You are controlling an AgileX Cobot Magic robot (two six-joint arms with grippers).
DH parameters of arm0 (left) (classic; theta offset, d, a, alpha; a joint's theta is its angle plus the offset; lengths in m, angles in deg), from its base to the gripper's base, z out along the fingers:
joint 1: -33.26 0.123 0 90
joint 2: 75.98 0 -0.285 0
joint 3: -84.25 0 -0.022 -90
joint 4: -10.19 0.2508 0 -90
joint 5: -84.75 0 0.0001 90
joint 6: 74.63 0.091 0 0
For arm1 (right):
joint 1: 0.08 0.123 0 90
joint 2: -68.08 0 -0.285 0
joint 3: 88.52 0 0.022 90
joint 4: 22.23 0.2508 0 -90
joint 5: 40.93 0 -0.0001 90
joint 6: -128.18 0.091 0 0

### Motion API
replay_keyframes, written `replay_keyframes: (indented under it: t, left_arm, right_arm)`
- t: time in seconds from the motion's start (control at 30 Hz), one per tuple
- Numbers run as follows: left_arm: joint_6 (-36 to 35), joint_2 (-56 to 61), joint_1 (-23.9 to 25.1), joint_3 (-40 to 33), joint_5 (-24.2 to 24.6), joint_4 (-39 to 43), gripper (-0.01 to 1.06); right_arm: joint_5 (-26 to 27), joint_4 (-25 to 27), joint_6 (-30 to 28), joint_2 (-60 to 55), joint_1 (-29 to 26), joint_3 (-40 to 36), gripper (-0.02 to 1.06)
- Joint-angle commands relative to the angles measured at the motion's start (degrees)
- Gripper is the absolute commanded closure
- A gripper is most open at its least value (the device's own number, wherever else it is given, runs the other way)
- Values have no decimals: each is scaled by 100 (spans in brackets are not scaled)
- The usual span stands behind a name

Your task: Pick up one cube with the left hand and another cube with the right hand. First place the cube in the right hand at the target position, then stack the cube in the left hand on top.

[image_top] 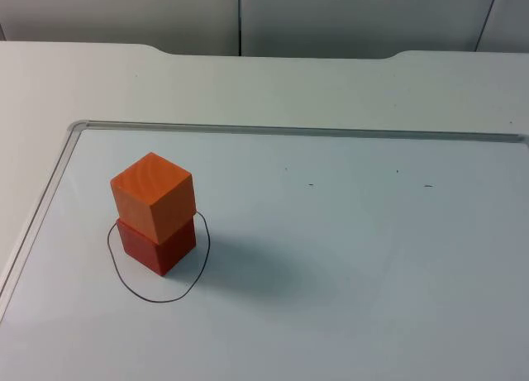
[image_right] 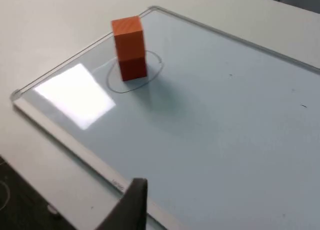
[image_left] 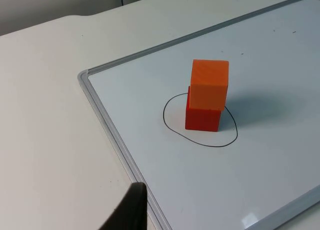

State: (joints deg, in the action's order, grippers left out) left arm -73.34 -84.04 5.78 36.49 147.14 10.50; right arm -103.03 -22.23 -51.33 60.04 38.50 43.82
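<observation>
An orange cube sits stacked on a red cube, turned slightly against it. The red cube stands inside a black hand-drawn ring on the whiteboard. The left wrist view looks at the same stack, orange cube over red cube, from well back beyond the board's left frame. My left gripper hangs there over the bare table, holding nothing. My right gripper is drawn back past the board's near edge, far from the stack, also holding nothing. Both arms wait away from the cubes.
The whiteboard's grey frame runs along its far side and left side. White table top surrounds it and ends at the grey partition wall. A few small dark marks dot the board.
</observation>
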Motion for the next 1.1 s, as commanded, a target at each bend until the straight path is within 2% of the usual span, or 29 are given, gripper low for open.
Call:
replay_keyframes:
  t: [0.0, 0.07, 0.1, 0.27, 0.3, 0.4, 0.43, 0.57, 0.73, 1.07]
  left_arm:
    - [-40, 27, 4, -13, -62, 4, 0]
    - [-40, 27, 4, -13, -62, 4, 0]
    - [-40, 27, 4, -13, -62, 4, 0]
    - [-28, 27, 4, -13, -62, 4, 0]
    - [-28, 27, 4, -13, -62, 4, 0]
    - [-28, 27, 4, -13, -62, 4, 0]
    - [-28, 27, 4, -13, -62, 4, 0]
    - [-28, 27, 4, -13, -62, 4, 0]
    - [-28, 27, 4, -13, -62, 4, 0]
    - [-28, 27, 4, -13, -62, 4, 0]
  right_arm:
    - [31, 0, -49, 25, -471, -35, -1]
    - [31, 0, -49, 25, -1041, -35, -1]
    - [31, 0, -49, 25, -1041, -35, -1]
    - [31, 0, -49, 25, -2252, -35, -1]
    - [31, 0, -49, 25, -2252, -35, -1]
    - [31, 0, -49, 25, -2889, -35, -1]
    - [31, 0, -49, 25, -2889, -35, -1]
    - [31, 0, -49, 25, -3624, -35, -1]
    - [31, 0, -49, 25, -3901, -35, -1]
    - [31, 0, -49, 25, -4094, -35, -1]
